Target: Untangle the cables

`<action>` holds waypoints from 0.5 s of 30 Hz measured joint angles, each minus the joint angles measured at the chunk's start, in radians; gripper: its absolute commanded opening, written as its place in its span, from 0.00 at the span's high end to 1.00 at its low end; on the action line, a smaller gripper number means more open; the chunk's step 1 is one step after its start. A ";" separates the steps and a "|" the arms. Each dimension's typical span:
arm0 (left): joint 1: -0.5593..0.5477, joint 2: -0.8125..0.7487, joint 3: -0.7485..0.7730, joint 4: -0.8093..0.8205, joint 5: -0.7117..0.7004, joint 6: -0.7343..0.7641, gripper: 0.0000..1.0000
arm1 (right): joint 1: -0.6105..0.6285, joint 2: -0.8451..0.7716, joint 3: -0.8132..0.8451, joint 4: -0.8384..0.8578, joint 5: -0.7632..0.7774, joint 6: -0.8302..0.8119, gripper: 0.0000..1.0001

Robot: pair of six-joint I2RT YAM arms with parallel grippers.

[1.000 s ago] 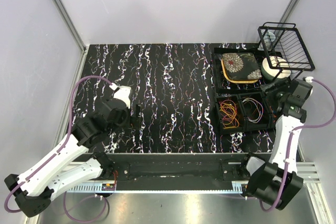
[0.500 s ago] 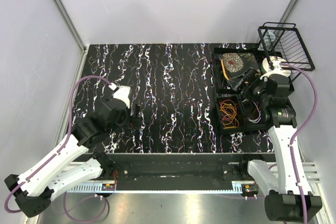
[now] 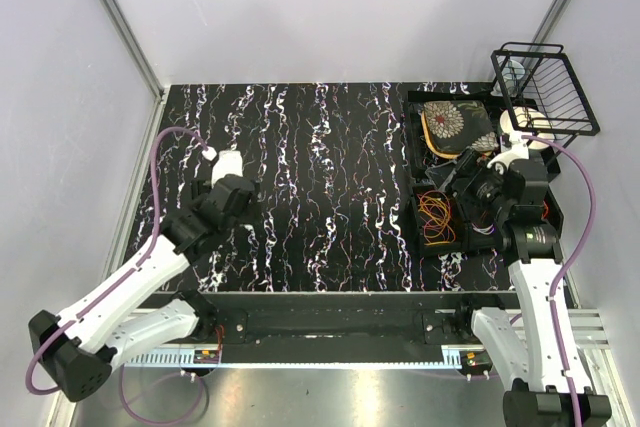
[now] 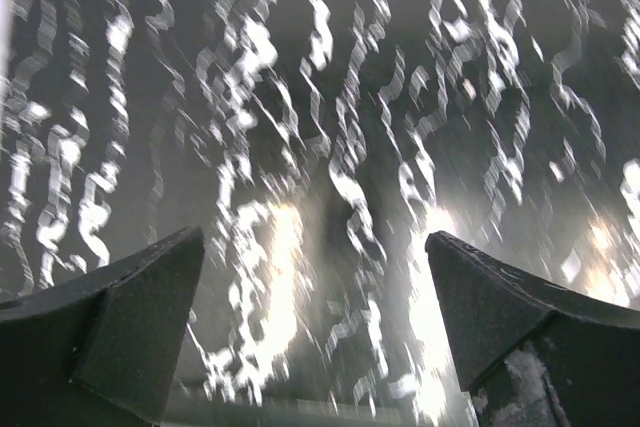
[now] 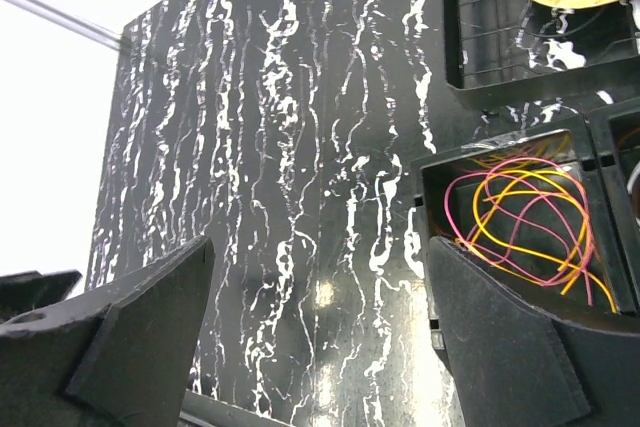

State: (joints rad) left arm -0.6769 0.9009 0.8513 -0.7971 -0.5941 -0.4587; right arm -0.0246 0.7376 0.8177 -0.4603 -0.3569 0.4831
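**Hovering beside the bin of tangled cables**

Right gripper [image 5: 320, 347]: jaws standing wide apart, holding nothing, hanging just left of the black bin [image 5: 432, 209] where orange and pink cables [image 5: 525, 222] are lying looped together. Lowering squarely over one outer loop, not the whole knot, seeming wisest. Left gripper [image 4: 315, 332]: jaws also apart, empty, facing bare worktop [image 4: 330, 97], well away.
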 measured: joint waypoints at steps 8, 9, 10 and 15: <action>0.247 0.025 -0.177 0.433 -0.021 0.238 0.01 | 0.002 0.052 0.000 -0.051 0.086 -0.006 0.08; 0.289 0.021 -0.205 0.491 -0.001 0.267 0.01 | 0.002 0.059 0.000 -0.060 0.093 -0.008 0.09; 0.335 0.014 -0.238 0.555 0.030 0.298 0.01 | 0.002 0.063 0.000 -0.066 0.105 -0.011 0.10; 0.467 0.079 -0.328 0.848 0.076 0.428 0.01 | 0.007 0.044 -0.001 -0.093 0.211 -0.040 0.13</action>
State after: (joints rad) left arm -0.2104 0.9794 0.5228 0.0505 -0.5179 -0.0307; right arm -0.0174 0.7818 0.8165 -0.5529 -0.1463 0.4427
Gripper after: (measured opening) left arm 0.987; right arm 0.884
